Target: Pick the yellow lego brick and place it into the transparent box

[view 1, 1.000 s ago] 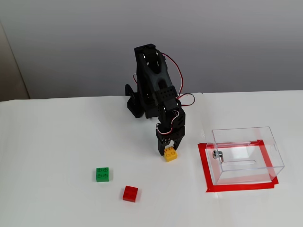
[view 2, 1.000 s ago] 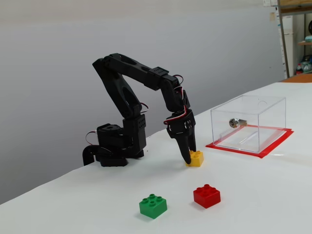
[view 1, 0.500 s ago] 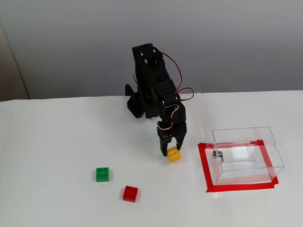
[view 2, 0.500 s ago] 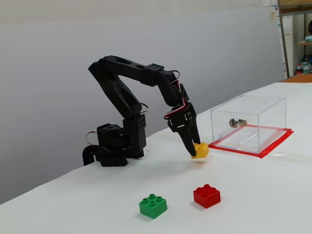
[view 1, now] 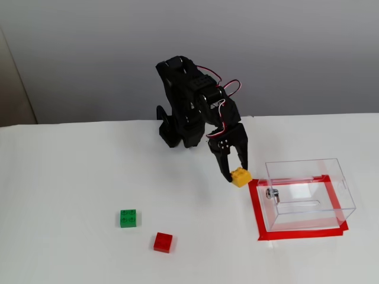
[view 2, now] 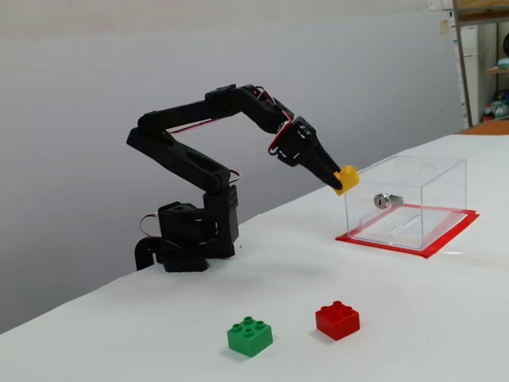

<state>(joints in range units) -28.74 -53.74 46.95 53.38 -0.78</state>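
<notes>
No readable text, labels, brands or numbers in either fixed view. Arm [view 1: 189, 106] is plain black with no visible markings. Bricks, box [view 1: 308, 192] and red tape [view 1: 256, 210] carry nothing legible. Shelf items at the far right edge [view 2: 497, 103] are too small and blurred to read.

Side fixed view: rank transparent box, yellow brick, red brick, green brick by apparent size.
1. transparent box, clearly largest.
2. green brick and red brick, about alike.
3. yellow brick in the gripper, looks smaller, though farther away.
</notes>
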